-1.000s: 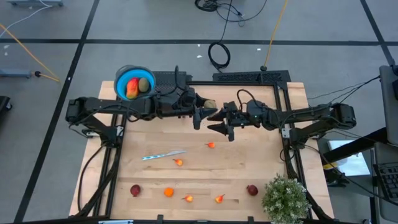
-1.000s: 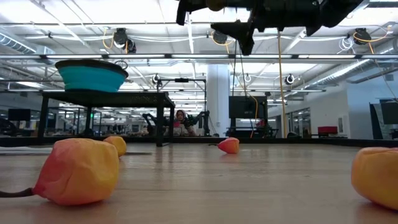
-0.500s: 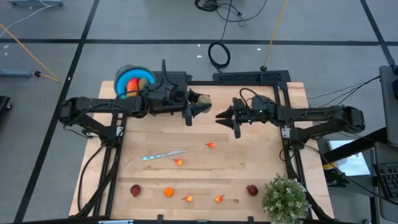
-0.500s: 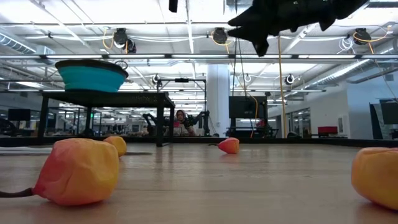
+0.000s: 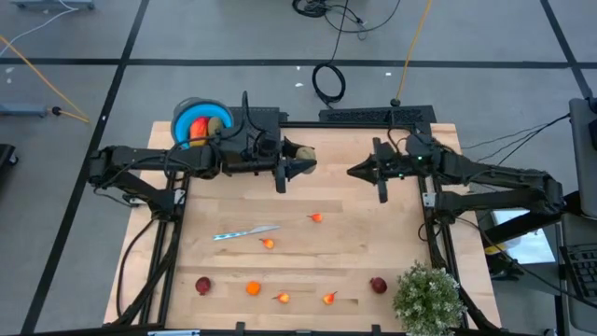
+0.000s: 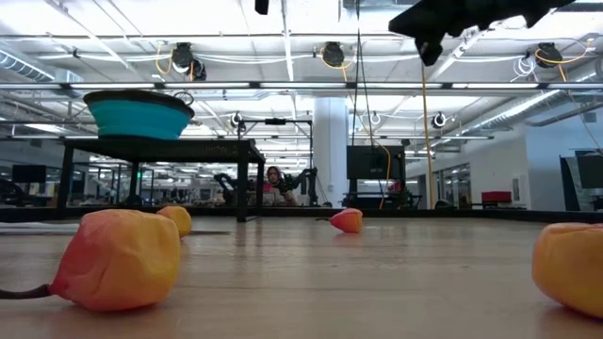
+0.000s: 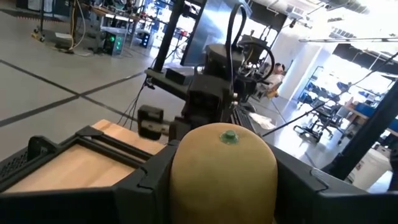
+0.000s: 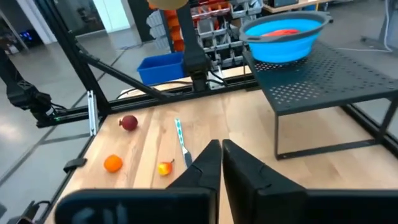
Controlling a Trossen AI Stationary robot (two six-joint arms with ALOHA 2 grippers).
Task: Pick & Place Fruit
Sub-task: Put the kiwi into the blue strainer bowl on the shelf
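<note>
Fruit lay scattered toward the table's [image 5: 373, 233] near edge: two dark red pieces [image 5: 202, 285] near the two near corners, small orange ones [image 5: 253, 288] between them, two more beside the knife [image 5: 244, 232]. The left gripper [image 5: 300, 158] hung above the far edge, its fingers clamped on a brown kiwi [image 7: 222, 169]. The right gripper [image 5: 364, 172] hovered apart from it, fingers closed and empty. The blue bowl [image 5: 183, 114], on a raised shelf at the far left corner, held more fruit [image 5: 198, 130].
</note>
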